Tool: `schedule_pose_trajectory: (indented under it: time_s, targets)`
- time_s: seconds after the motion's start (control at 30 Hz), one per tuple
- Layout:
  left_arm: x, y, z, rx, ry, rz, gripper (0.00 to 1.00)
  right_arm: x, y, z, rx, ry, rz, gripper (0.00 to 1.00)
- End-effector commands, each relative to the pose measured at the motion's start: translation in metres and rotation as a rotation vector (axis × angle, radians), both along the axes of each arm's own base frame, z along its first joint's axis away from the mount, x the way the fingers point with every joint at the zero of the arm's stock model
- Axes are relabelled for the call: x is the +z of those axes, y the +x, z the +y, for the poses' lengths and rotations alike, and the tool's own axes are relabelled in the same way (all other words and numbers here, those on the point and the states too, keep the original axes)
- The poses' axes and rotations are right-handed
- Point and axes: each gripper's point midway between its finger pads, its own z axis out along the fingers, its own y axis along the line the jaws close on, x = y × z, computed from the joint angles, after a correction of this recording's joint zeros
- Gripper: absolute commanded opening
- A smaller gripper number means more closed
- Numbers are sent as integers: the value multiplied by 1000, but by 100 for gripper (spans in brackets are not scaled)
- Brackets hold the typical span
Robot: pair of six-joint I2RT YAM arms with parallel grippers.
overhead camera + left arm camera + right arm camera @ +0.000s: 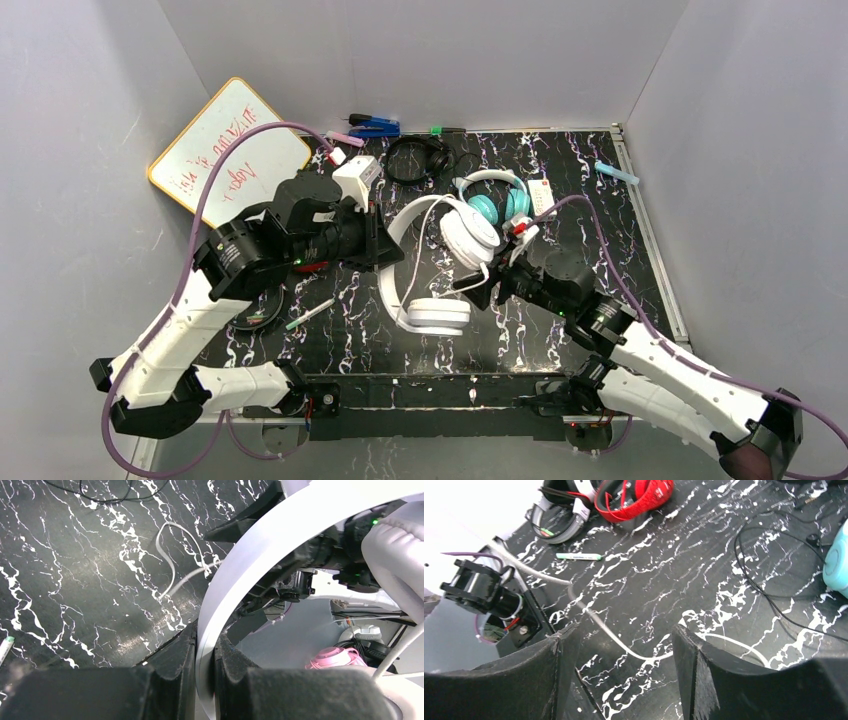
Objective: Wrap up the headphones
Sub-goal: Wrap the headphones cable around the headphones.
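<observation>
My left gripper (392,252) (206,645) is shut on the band (240,580) of the all-white headphones (468,235), which hang in the air over mid-table, one cup (437,315) nearer the front. Their white cord (614,635) (172,575) hangs loose, passing under my open, empty right gripper (478,285) (616,645), right of the cups. The teal headphones (490,200) lie just behind, and the small black ones (418,158) lie farther back. The red headphones (634,495) and white-and-black headphones (561,510) lie left, mostly under my left arm in the top view.
A whiteboard (228,150) leans at the back left. A green marker (310,313) (579,556) lies on the black marbled mat near the left arm. Blue tools (372,126) sit at the back edge, a light blue pen (615,172) at the back right. A thin black cord (764,590) loops near the teal cup.
</observation>
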Motion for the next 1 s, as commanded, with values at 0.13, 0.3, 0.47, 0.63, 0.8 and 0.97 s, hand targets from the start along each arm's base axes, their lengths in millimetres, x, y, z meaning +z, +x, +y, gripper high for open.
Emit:
schedule_pose_trajectory:
  time_s: [0.13, 0.3, 0.47, 0.63, 0.8, 0.97]
  targets:
    - [18, 5, 4, 70, -49, -6, 0, 42, -11, -12, 14, 80, -103, 86]
    - [19, 9, 7, 108, -33, 2, 0, 40, 10, -29, -122, 24, -141, 96]
    - [21, 9, 9, 121, -42, 5, 0, 30, 22, -32, -170, -49, -134, 99]
    - [23, 9, 11, 132, -36, 10, 0, 23, 27, -24, -147, -78, -131, 99]
    - [25, 7, 13, 138, -40, 16, 0, 22, 36, -17, -133, -77, -171, 99]
    - [37, 4, 9, 123, -84, 20, 0, 7, 43, -3, -55, -108, -220, 99]
